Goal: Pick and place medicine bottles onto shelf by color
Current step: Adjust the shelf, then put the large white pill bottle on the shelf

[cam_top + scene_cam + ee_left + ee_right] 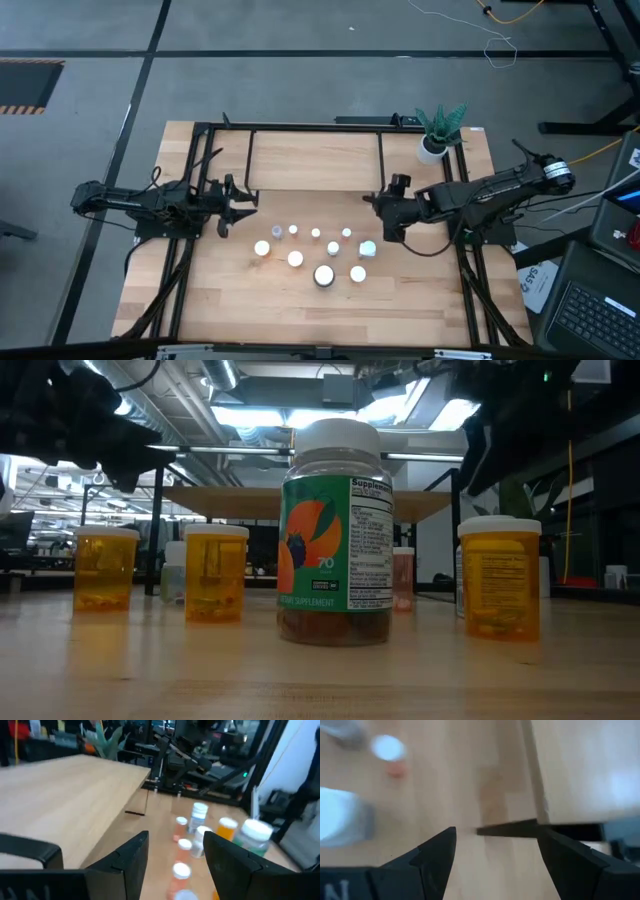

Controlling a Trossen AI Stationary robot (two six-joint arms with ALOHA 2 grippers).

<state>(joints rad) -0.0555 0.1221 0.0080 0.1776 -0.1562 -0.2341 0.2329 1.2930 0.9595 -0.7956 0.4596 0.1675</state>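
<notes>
Between the two claws, the medicine bottles (315,255) are standing in a loose cluster on the bench (230,300), none yet on the shelf (315,160) lying just beyond both claws. The right claw (385,217) is hovering with fingers apart and empty, a white-capped bottle (367,248) just beside it. The left claw (240,210) is waiting, fingers apart, holding nothing. The picking step is only starting, I judge; next, one claw needs lowering over a chosen bottle.
</notes>
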